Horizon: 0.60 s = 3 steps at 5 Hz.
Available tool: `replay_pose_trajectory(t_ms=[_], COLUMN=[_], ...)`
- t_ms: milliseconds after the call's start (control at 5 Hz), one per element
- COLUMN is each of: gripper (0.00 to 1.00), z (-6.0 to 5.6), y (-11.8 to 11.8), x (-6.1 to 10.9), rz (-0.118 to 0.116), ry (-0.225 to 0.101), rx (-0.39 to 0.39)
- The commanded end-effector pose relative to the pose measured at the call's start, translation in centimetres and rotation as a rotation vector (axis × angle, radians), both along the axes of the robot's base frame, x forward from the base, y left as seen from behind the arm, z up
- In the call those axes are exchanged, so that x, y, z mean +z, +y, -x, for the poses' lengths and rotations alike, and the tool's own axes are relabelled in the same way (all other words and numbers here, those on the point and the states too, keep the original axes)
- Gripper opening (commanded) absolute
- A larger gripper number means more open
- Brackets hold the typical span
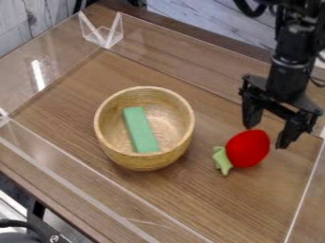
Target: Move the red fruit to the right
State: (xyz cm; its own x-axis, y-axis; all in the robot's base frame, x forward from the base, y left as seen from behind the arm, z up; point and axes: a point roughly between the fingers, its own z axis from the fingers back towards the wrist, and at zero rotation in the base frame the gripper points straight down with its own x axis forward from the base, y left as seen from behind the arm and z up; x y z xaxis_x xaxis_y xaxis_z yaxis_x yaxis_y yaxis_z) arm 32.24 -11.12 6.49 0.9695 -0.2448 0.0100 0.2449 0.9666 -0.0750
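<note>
The red fruit (pixel 248 148) lies on the wooden table to the right of the wooden bowl (pixel 144 127), its green leafy end (pixel 222 159) pointing left toward the bowl. My gripper (pixel 278 121) hangs just above and behind the fruit, pointing straight down. Its black fingers (pixel 253 107) are spread wide and hold nothing. The fruit rests free on the table, apart from the fingers.
A green rectangular block (pixel 140 129) lies inside the bowl. Clear acrylic walls (pixel 51 57) ring the table. A small clear stand (pixel 101 31) sits at the back left. The table's right edge (pixel 309 190) is close to the fruit.
</note>
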Motion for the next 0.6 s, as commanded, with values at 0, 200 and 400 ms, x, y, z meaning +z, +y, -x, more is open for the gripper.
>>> replay_pose_trajectory(t_ms=[0, 200, 400], gripper=[1.0, 1.0, 1.0], z=[-0.3, -0.3, -0.3], y=[0.4, 2.1, 3.8], x=[4.0, 3.1, 2.4], rz=[0.014, 0.012, 0.012], ry=[-0.079, -0.083, -0.087], rx=[0.043, -0.012, -0.066])
